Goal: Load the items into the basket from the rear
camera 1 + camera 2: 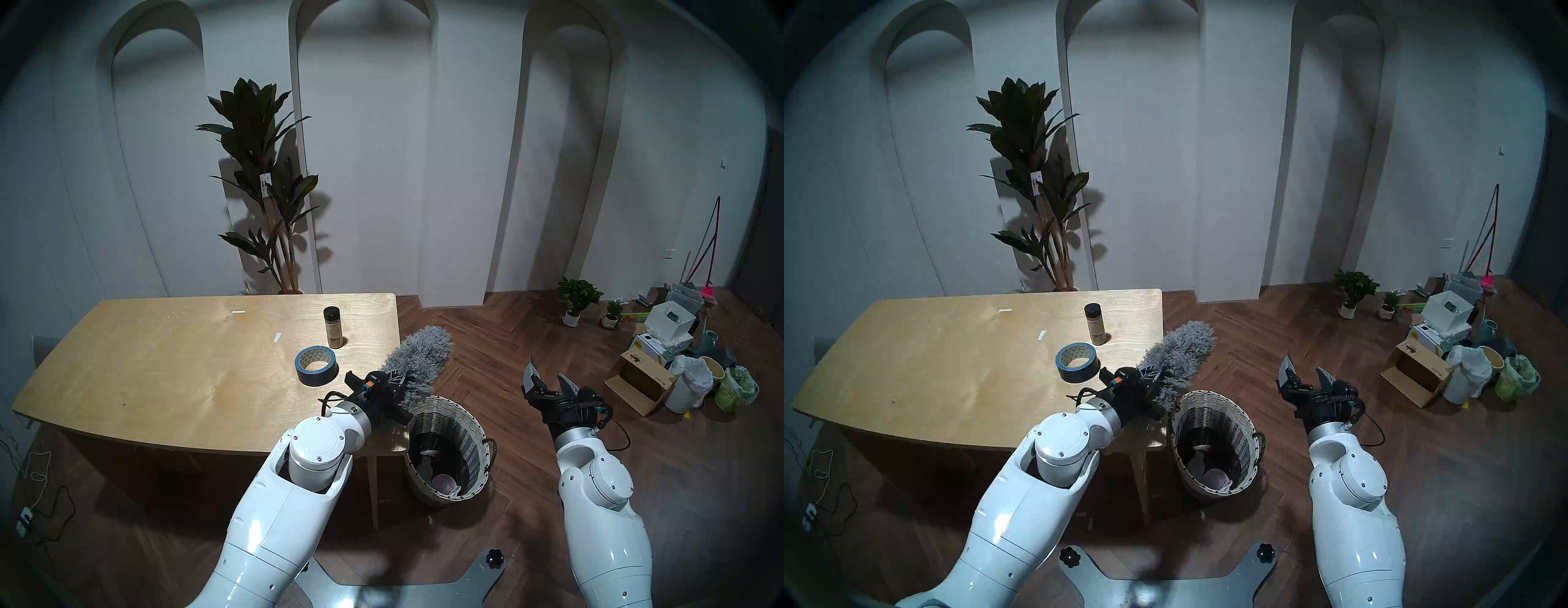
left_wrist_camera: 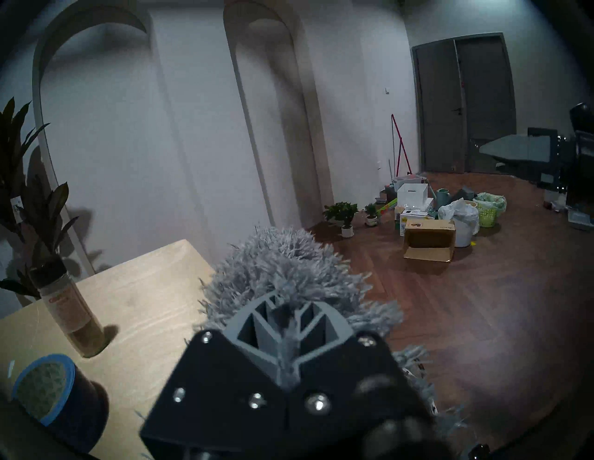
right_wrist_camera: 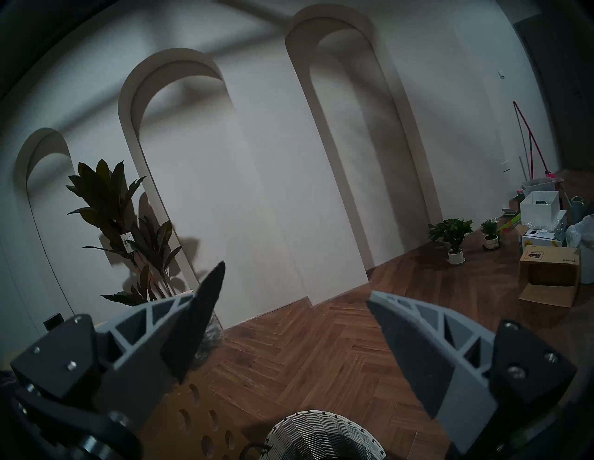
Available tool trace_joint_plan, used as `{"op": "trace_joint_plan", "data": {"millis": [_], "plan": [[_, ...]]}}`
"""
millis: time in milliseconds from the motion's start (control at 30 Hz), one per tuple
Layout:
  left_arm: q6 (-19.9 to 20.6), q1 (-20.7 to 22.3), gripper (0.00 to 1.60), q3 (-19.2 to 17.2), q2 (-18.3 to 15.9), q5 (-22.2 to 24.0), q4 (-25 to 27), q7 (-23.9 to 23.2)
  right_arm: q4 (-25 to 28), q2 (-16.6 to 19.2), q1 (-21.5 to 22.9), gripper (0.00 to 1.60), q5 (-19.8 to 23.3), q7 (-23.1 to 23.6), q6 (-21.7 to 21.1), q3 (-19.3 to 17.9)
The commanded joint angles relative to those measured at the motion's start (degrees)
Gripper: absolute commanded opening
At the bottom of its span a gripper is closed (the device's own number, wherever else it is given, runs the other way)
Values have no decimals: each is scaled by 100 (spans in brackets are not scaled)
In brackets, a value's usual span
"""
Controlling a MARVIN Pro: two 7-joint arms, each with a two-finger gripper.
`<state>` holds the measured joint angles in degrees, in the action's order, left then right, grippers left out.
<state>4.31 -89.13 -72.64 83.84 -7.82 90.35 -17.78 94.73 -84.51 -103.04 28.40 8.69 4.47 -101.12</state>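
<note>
Three task items are in view, one of each kind. One long fluffy grey duster (image 1: 418, 361) is clamped in the left gripper (image 1: 392, 384), whose fingers are pressed together on the duster's near end; it juts out over the desk's right edge toward the far right, its near end hanging above the far-left rim of the basket. One blue tape roll (image 1: 316, 365) lies flat on the desk (image 1: 169, 365) near its right side, and one small black-capped bottle (image 1: 333, 327) stands upright just beyond it, the two close but apart. The one woven wicker basket (image 1: 477, 441) stands on the wooden floor at the desk's near right corner, with two small side handles; inside it lie a pink bowl (image 1: 443, 484) and something white beside it, too dark to tell further. The right gripper (image 1: 549, 380) hovers to the right of the basket, its two fingers spread wide with nothing between them. Two strips of white tape (image 1: 278, 337) are stuck on the desk top. One tall potted plant (image 1: 259, 178) stands behind the desk, and two small potted plants (image 1: 579, 297) sit on the floor at the far right.
</note>
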Motion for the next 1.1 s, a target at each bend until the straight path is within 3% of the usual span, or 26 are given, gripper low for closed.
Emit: {"op": "trace_joint_plan", "data": {"millis": [0, 267, 300, 367, 400, 667, 700, 767, 1067], "plan": [[-119, 582, 0, 38, 346, -153, -84, 62, 52, 32, 100, 160, 43, 15, -26, -25], [-11, 1184, 0, 115, 913, -279, -801, 237, -39, 74, 117, 160, 129, -19, -11, -158], [-12, 1069, 0, 185, 800, -239, -674, 291, -49, 80, 119, 160, 140, -26, -10, -181], [35, 1366, 0, 214, 1006, -306, -1045, 281, -74, 97, 124, 160, 164, -35, -6, -230], [21, 1171, 0, 289, 852, -267, -833, 329, -86, 102, 125, 160, 169, -47, -2, -252], [200, 1717, 0, 617, 1172, -445, -1675, 311, -153, 148, 132, 160, 244, -74, -2, -388], [199, 1612, 0, 679, 1107, -439, -1577, 342, -158, 155, 134, 160, 251, -74, -3, -402], [267, 1849, 0, 744, 1252, -486, -1891, 330, -181, 170, 141, 160, 271, -79, -7, -435], [437, 2294, 0, 932, 1565, -599, -2422, 432, -355, 229, 229, 160, 372, -147, -29, -597]]}}
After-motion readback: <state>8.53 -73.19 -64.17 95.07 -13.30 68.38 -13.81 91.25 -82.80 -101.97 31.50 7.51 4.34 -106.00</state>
